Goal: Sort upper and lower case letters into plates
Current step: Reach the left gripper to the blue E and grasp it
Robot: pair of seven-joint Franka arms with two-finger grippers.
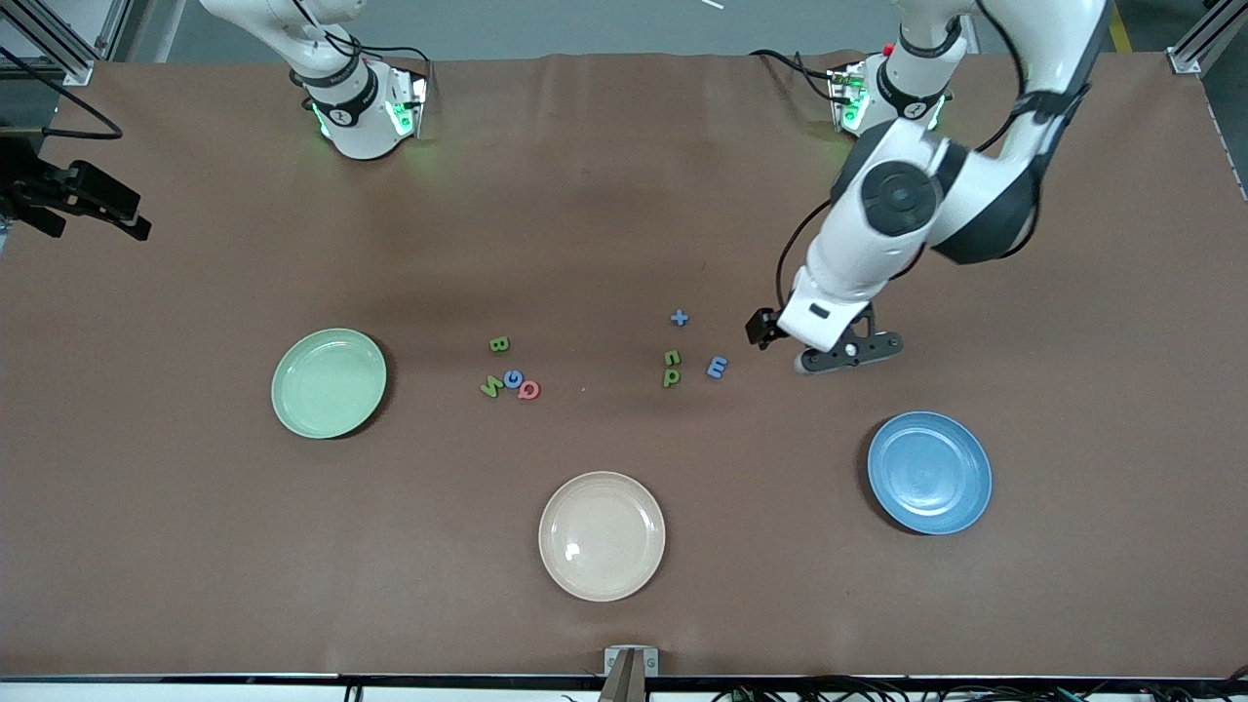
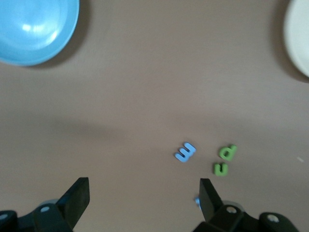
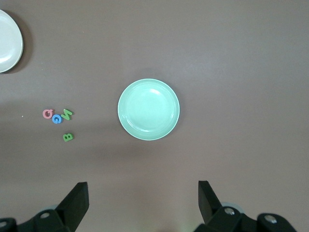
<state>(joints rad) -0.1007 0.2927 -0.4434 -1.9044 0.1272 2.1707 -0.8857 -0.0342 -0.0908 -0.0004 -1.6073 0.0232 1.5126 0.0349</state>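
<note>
Front: left claw point(image 1: 846, 357) high over the bench point(image 1: 624, 604) beside the blue m point(image 1: 717, 367), jaws wide, empty; mint plate point(image 1: 329, 382), blue plate point(image 1: 929, 473), beige plate point(image 1: 602, 535) all empty, letters loose mid-bench. Left wrist: straddle m point(image 2: 185, 152) squarely, clear of green letters point(image 2: 224, 159). Right wrist: right claw point(image 3: 143, 203) open well to the side of mint plate point(image 3: 148, 109), waiting.

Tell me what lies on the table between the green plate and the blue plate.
In the front view, between the green plate and the blue plate lie two clusters of small letters on brown table; the beige plate sits nearer the camera.
</note>
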